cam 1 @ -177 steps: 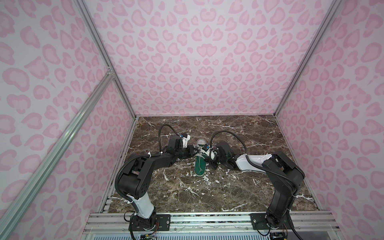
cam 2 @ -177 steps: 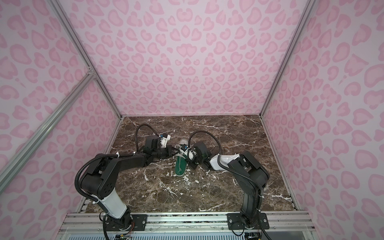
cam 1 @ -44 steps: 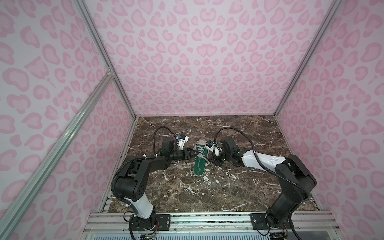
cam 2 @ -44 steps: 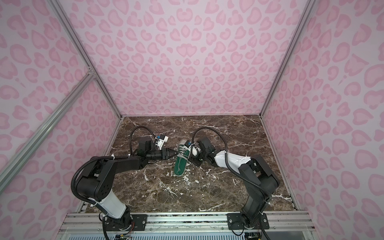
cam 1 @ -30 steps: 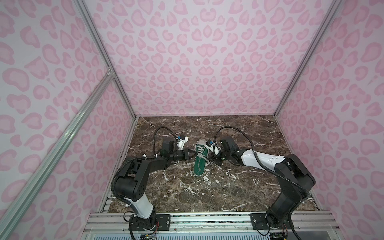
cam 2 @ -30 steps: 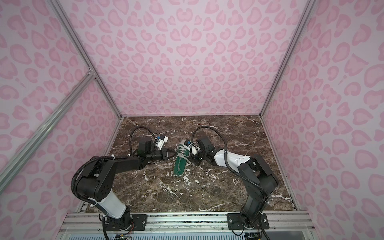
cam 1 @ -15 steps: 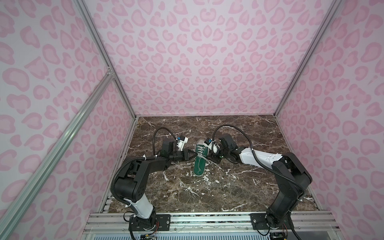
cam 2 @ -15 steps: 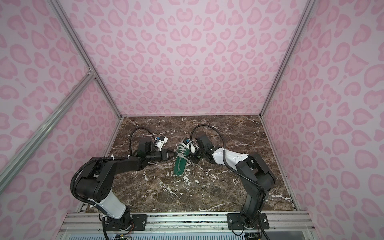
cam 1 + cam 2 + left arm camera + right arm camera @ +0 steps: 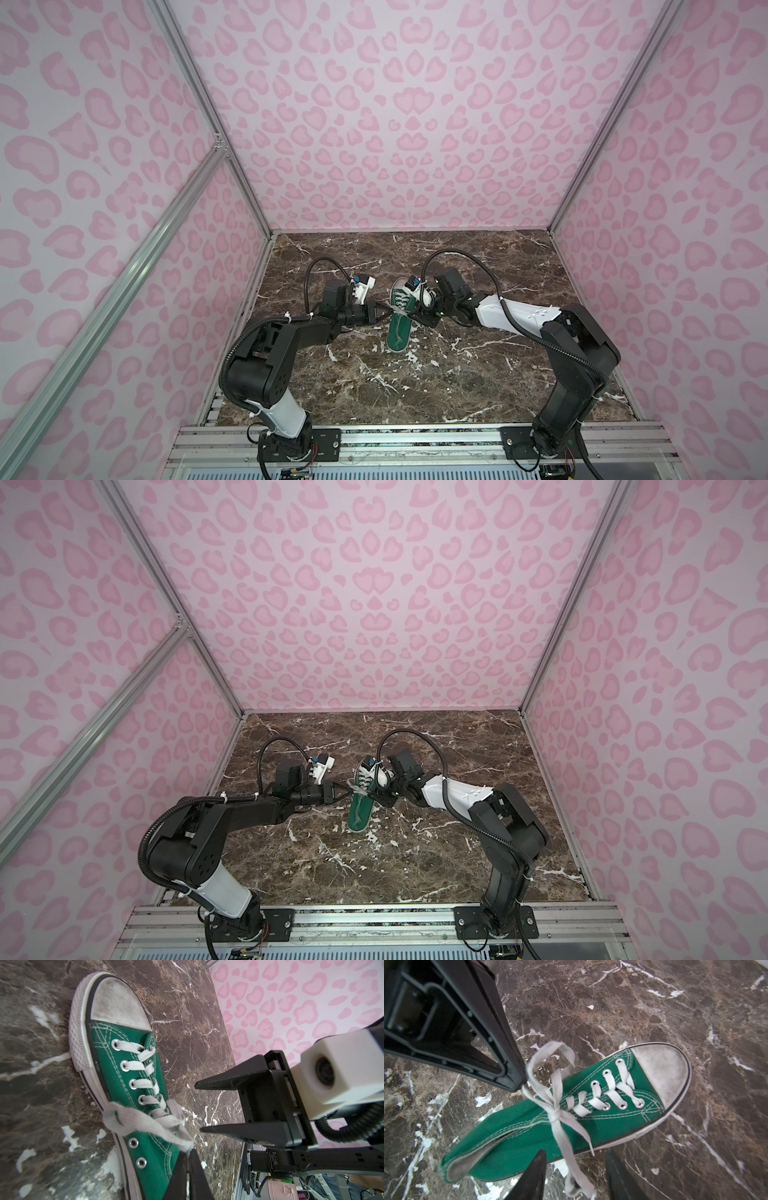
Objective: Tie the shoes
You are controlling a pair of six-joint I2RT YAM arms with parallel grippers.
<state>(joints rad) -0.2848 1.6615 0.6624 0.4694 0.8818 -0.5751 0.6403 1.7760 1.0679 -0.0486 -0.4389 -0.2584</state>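
Pink leopard-print walls (image 9: 407, 124) on three sides of a dark brown marble desk (image 9: 415, 386) veined in white. Just below the middle of both top views, flat on the desk, a small green canvas sneaker (image 9: 398, 336), its worn white toe cap (image 9: 116, 1001) toward the upper edge of the frame and its heel toward the lower edge. White laces (image 9: 610, 1093) crossed through the eyelets and gathered into a knot (image 9: 555, 1114) over the tongue.

At the sneaker's left flank in a top view, the left tool (image 9: 388, 310), tips pressed tight together and pinching the end of the lace loop (image 9: 141, 1122). From the right wrist, that same loop arching from the knot out to the tip of the black fingers (image 9: 506, 1047).

Just beside the sneaker's right flank, the right tool (image 9: 419, 320), parted to a middling gap and gripping nothing. Pointed fingers (image 9: 228, 1082) aimed at the shoe's side, apart from it. Between them, clear of both, a free lace end (image 9: 578, 1183) trailing from the knot onto the desk.

Pose of the left arm (image 9: 299, 332): base at lower left on the aluminium rail (image 9: 415, 442), elbow folded low, forearm stretched level toward the right. Pose of the right arm (image 9: 515, 318): base at lower right, black upper link raised, white forearm reaching left, wrist angled down to the desk.
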